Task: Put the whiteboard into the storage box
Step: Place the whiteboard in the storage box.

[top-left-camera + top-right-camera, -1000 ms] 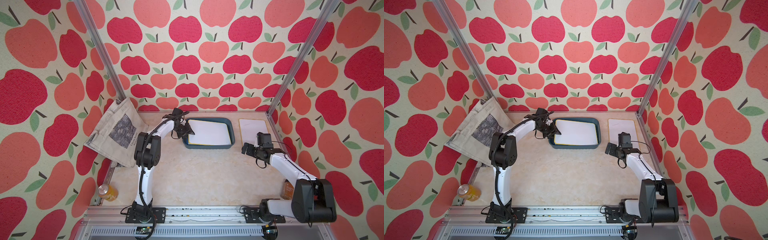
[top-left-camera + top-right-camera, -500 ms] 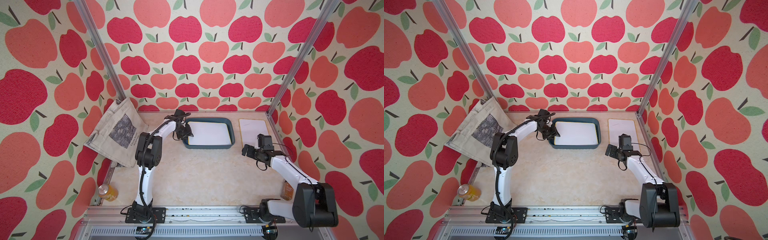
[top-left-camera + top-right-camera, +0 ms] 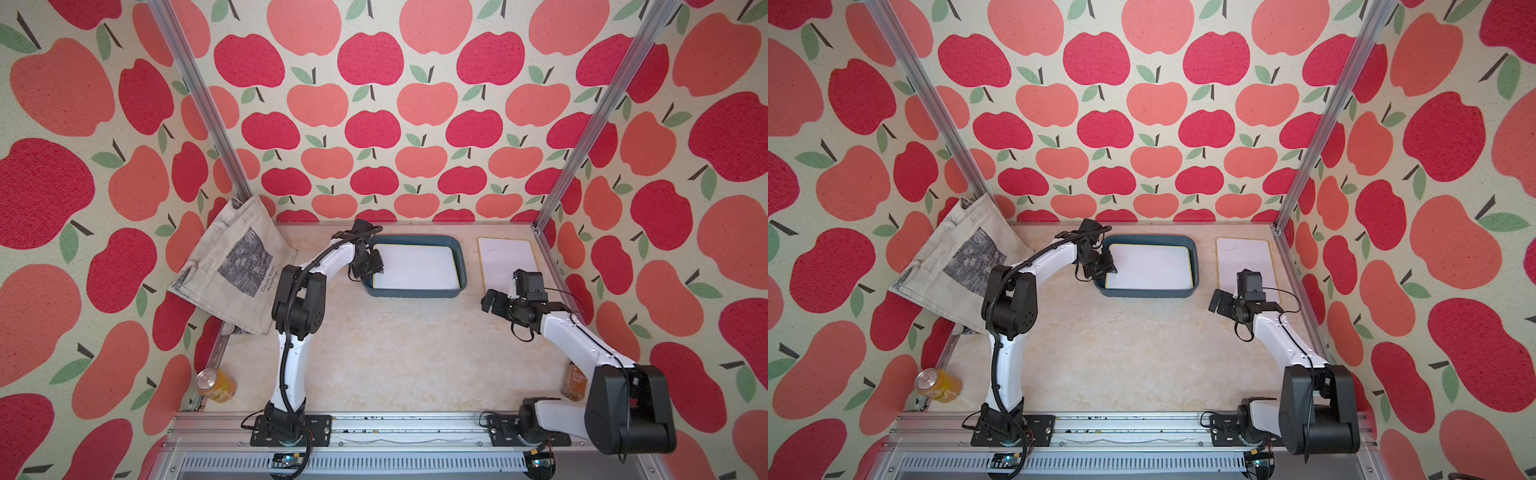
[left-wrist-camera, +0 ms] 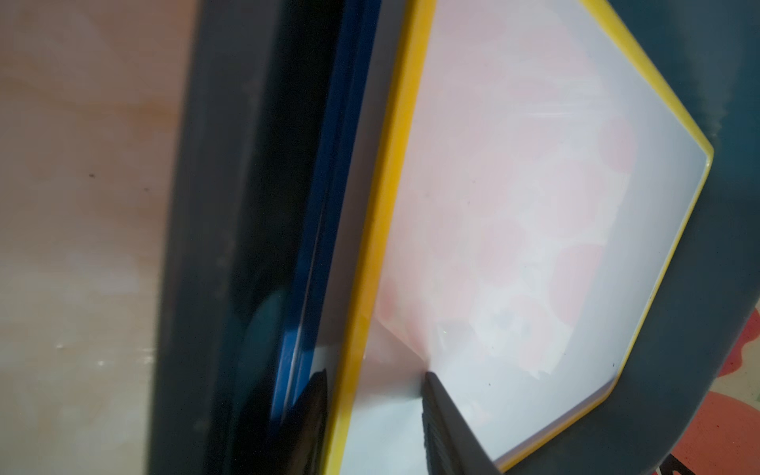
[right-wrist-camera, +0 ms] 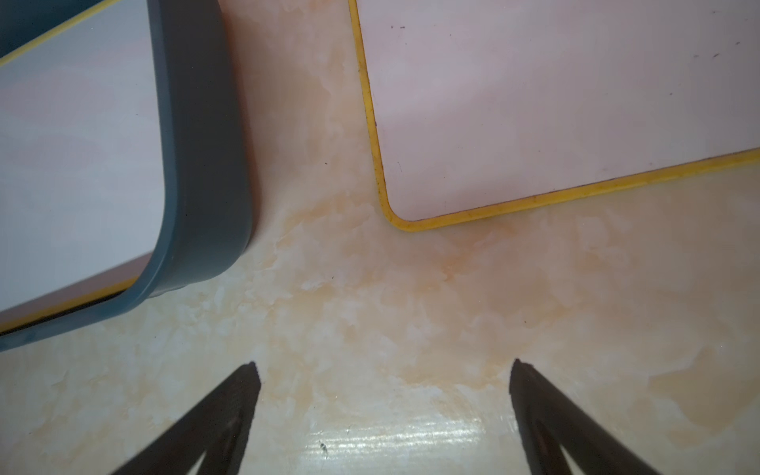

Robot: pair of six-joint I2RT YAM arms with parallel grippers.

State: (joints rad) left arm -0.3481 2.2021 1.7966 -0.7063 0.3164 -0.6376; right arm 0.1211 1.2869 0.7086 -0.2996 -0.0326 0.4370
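Left wrist view: the left gripper [image 4: 375,373] was seen part open astride the left edge of a yellow-framed whiteboard [image 4: 534,185], one finger behind the frame and one on the white face. That board was seen lying inside the storage box [image 4: 699,329], over a blue edge [image 4: 312,246] judged to be another board; nothing else was made out in the box. A second whiteboard [image 3: 505,259] was seen flat on the table [image 3: 415,353], just right of the box and apart from it, with the right gripper [image 5: 384,363] held near its near-left corner, jaws spread and empty. The boards were judged thin, stiff, light and glossy, best pinched across the frame at an edge
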